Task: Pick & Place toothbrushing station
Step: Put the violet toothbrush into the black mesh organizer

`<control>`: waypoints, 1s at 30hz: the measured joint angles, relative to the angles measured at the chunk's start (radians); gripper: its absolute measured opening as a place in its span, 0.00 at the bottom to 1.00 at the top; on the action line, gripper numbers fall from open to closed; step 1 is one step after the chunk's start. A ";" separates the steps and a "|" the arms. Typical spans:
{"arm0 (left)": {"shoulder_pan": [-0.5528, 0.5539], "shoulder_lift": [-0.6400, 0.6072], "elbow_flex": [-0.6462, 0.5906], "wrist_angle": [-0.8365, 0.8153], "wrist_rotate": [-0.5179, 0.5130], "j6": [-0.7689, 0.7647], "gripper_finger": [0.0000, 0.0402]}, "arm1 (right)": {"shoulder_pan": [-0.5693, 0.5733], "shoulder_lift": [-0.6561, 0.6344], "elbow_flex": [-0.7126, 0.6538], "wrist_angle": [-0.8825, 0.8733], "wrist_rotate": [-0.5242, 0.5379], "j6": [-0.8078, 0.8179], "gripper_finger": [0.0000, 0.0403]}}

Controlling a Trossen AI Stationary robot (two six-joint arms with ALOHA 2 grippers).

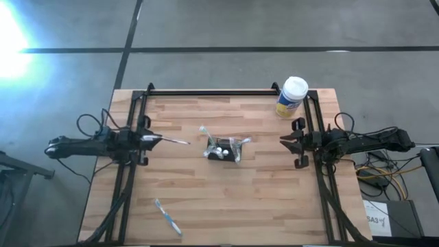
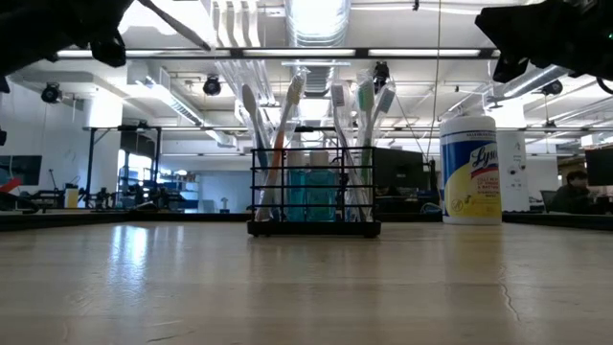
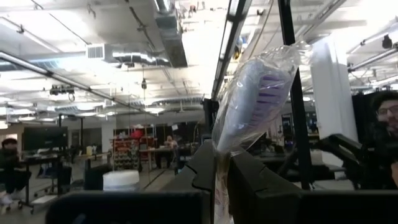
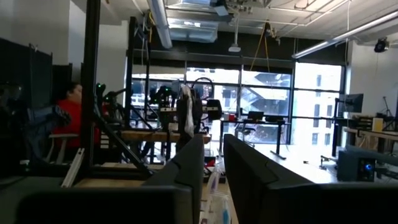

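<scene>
The toothbrushing station [image 1: 223, 151], a small black mesh box, stands by its base on the middle of the table. Several toothbrushes stand upright in it in the low view [image 2: 311, 196]. My left gripper [image 1: 152, 139] is left of the box, above the table, shut on a plastic-wrapped toothbrush [image 1: 173, 141] whose head shows in the left wrist view [image 3: 255, 99]. Another toothbrush [image 1: 168, 217] lies flat near the table's front left. My right gripper [image 1: 284, 144] is right of the box, open and empty. My left gripper pinches the wrapped toothbrush between its two fingers at the handle [image 3: 221, 180], below the bristle head. The fingers come level from the table's left and lie along the brush. The handle end [image 1: 186, 143] sticks out past the fingertips toward the box, lifted clear of the table.
A round white-lidded, yellow-labelled canister [image 1: 291, 97] stands at the far right of the table, also seen in the low view [image 2: 469, 170]. Black frame rails [image 1: 206, 91] run along the far, left and right edges. Bare wood lies in front of the box.
</scene>
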 joint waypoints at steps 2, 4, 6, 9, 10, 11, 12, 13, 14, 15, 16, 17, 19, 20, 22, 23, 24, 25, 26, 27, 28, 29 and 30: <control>0.000 0.023 0.024 0.006 0.000 0.000 0.05 | 0.000 0.000 0.000 0.000 0.000 -0.002 0.13; 0.000 0.062 0.050 0.002 0.000 0.000 0.05 | 0.000 0.000 0.000 0.000 0.001 -0.011 0.13; 0.000 0.117 0.084 0.000 0.000 -0.004 0.05 | 0.000 0.000 0.000 0.000 0.001 -0.023 0.14; 0.000 0.234 0.150 0.005 0.000 -0.035 0.05 | 0.000 0.000 0.000 0.000 0.002 -0.027 0.14; 0.000 0.285 0.176 0.005 0.000 -0.044 0.05 | 0.000 0.000 0.000 0.000 0.002 -0.027 0.15; 0.000 0.338 0.203 0.004 0.001 -0.049 0.05 | 0.000 0.000 0.000 0.000 0.002 -0.027 0.15; 0.000 0.392 0.231 0.002 0.002 -0.050 0.05 | 0.000 0.000 0.000 -0.001 0.002 -0.027 0.15; 0.000 0.445 0.259 0.000 0.003 -0.049 0.05 | 0.000 0.000 0.000 -0.003 0.002 -0.027 0.15; 0.000 0.497 0.289 -0.002 0.003 -0.049 0.05 | 0.000 0.000 0.000 -0.007 0.002 -0.025 0.15; 0.000 0.545 0.321 -0.011 0.002 -0.047 0.05 | 0.000 0.000 0.000 -0.011 0.002 -0.024 0.15; 0.000 0.590 0.353 -0.029 -0.003 -0.045 0.05 | 0.000 0.000 0.000 -0.020 0.002 -0.024 0.15; 0.001 0.634 0.386 -0.054 -0.016 -0.044 0.05 | 0.000 0.000 0.000 -0.030 0.002 -0.024 0.15; 0.002 0.720 0.444 -0.121 -0.053 -0.026 0.05 | 0.000 0.000 0.000 -0.050 0.002 -0.024 0.14; 0.002 0.759 0.468 -0.157 -0.069 -0.015 0.05 | 0.000 0.000 0.000 -0.056 0.002 -0.024 0.14; 0.002 0.821 0.527 -0.173 -0.100 0.009 0.05 | -0.001 0.000 0.000 -0.062 0.002 -0.024 0.14; 0.002 0.847 0.553 -0.174 -0.121 0.023 0.05 | -0.001 0.000 0.000 -0.062 0.002 -0.024 0.14; 0.003 0.871 0.574 -0.191 -0.138 0.035 0.05 | -0.001 0.001 0.000 -0.062 0.002 -0.024 0.14; 0.003 0.894 0.590 -0.203 -0.146 0.045 0.05 | -0.001 0.001 0.000 -0.064 0.002 -0.024 0.14; 0.003 0.913 0.605 -0.210 -0.149 0.055 0.05 | -0.001 0.001 0.000 -0.067 0.002 -0.024 0.14; 0.003 0.928 0.618 -0.222 -0.152 0.063 0.05 | -0.001 0.001 0.000 -0.068 0.002 -0.024 0.14; 0.004 0.936 0.632 -0.236 -0.158 0.071 0.05 | -0.001 0.001 0.000 -0.068 0.002 -0.024 0.14; 0.007 0.940 0.650 -0.246 -0.171 0.079 0.05 | -0.001 0.001 0.000 -0.068 0.002 -0.024 0.14; 0.011 0.942 0.664 -0.263 -0.182 0.081 0.05 | -0.001 0.001 0.000 -0.068 0.002 -0.024 0.14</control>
